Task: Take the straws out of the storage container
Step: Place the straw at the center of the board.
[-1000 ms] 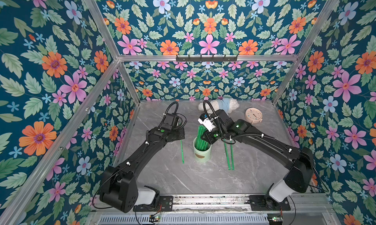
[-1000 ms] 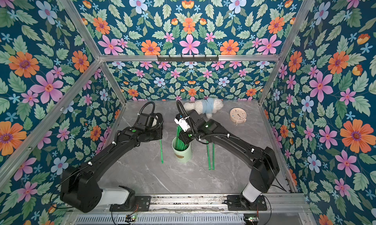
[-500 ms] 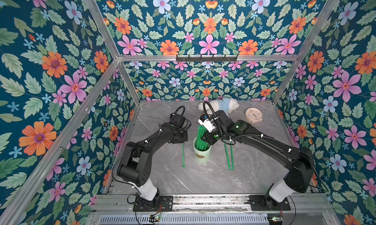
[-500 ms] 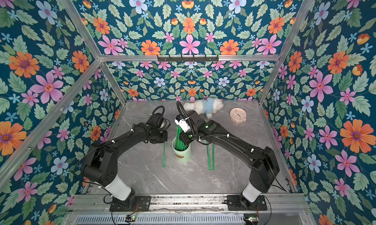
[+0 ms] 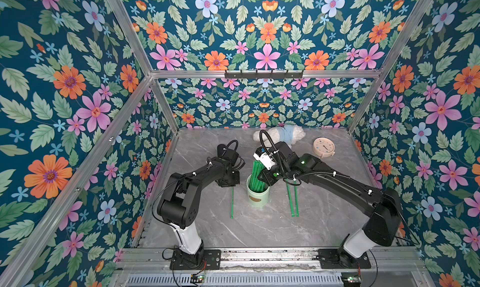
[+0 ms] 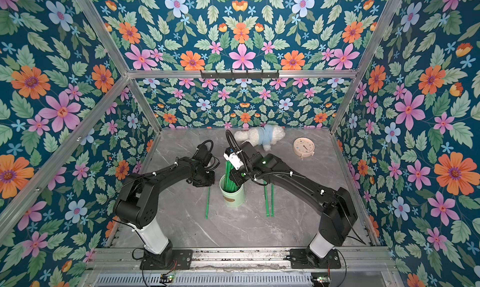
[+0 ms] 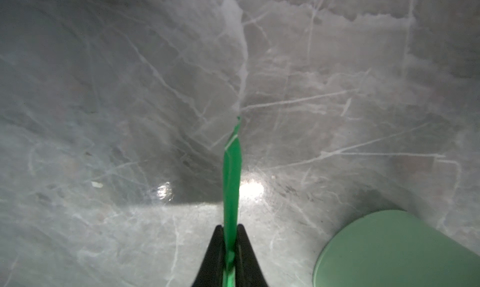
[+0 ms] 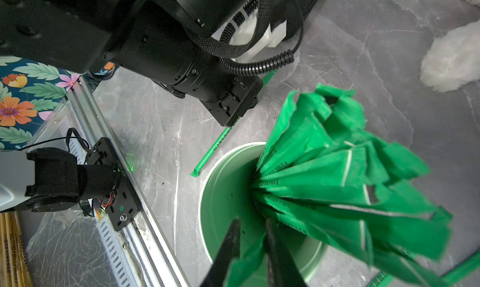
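Note:
The storage container [image 5: 258, 198] [image 6: 232, 196], a mint-green cup, stands mid-table with a bundle of green straws [image 5: 255, 175] [image 8: 337, 168] leaning in it. My right gripper [image 8: 250, 226] reaches into the cup's mouth from above, partly open at the straws' upper ends. My left gripper [image 7: 230, 231] is low beside the cup [image 7: 400, 249], its fingertips closed on a single straw [image 7: 232, 168] whose far end rests on the table. In both top views this straw [image 5: 232, 202] lies left of the cup. Two more straws [image 5: 293, 202] lie to its right.
A white and blue plush toy [image 5: 283, 135] and a round beige clock [image 5: 323, 147] sit at the back of the marble table. Floral walls enclose the left, right and back sides. A metal rail [image 5: 259, 255] holding the arm bases runs along the front edge.
My left arm has come down and slightly forward with its straw, which now lies lower along the table beside the cup. The right arm has stayed over the cup.

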Robot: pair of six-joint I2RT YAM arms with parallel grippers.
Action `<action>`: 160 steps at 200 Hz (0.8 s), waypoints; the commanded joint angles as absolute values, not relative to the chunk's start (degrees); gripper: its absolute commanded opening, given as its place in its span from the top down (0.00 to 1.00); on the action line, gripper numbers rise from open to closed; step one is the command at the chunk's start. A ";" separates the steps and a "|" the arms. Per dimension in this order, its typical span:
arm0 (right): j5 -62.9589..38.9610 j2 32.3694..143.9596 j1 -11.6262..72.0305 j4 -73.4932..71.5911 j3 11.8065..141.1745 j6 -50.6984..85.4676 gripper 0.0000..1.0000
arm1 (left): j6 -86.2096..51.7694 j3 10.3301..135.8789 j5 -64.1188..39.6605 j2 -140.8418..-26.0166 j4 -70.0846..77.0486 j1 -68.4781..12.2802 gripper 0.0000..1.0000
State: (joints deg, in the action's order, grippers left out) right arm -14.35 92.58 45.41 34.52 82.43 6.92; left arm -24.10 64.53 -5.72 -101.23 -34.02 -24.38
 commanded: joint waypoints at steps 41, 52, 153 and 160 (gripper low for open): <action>-14.33 92.36 45.44 32.43 82.19 6.38 0.79 | -23.91 65.41 -4.08 -102.13 -34.98 -24.34 0.77; -14.33 92.35 45.44 32.43 82.18 6.42 0.79 | -23.91 65.57 -3.83 -102.13 -35.15 -24.35 0.76; -13.20 92.11 45.42 34.01 83.55 6.73 0.94 | -24.07 72.40 0.27 -95.01 -40.34 -24.35 0.71; -13.11 92.11 45.44 34.29 83.87 6.77 0.95 | -23.94 73.19 0.64 -94.47 -40.84 -24.35 0.71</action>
